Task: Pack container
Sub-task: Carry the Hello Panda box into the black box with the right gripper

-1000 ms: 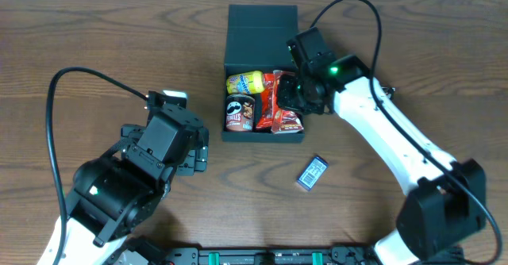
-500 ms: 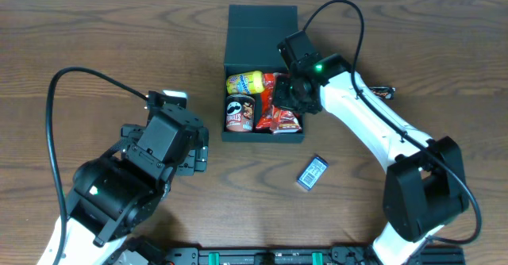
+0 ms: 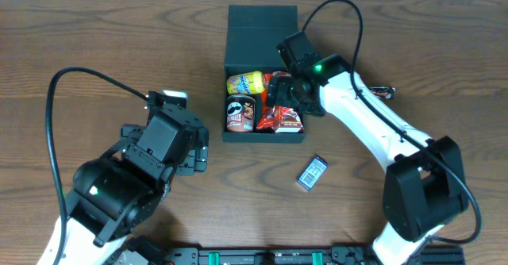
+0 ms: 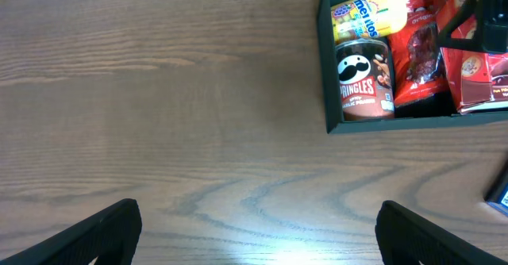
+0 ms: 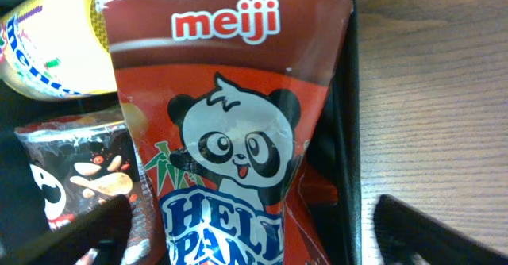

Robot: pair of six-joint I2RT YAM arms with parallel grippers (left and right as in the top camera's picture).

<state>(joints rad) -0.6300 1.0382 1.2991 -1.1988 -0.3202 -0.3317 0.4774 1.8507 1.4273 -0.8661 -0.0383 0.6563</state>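
Observation:
The container (image 3: pixel 225 98), a dark teal box with its flap lid (image 3: pixel 262 27) open at the back, holds a yellow pack (image 3: pixel 244 81), a Pringles can (image 3: pixel 239 113), red packets (image 3: pixel 274 86) and a red Meiji Hello Panda box (image 3: pixel 289 120). My right gripper (image 3: pixel 290 98) hangs open over the container's right side. In the right wrist view its fingers (image 5: pixel 79 233) stand apart on either side of the panda box (image 5: pixel 230 138), beside the container's wall (image 5: pixel 347 122). My left gripper (image 4: pixel 258 233) is open over bare table, left of the container (image 4: pixel 325 74).
A small blue packet (image 3: pixel 312 172) lies on the wooden table in front of the container, right of centre. Its corner (image 4: pixel 500 195) shows at the edge of the left wrist view. Cables arc above both arms.
My right gripper has opened and let go of the red panda box, which now lies in the container's right front corner. The left arm has not moved.

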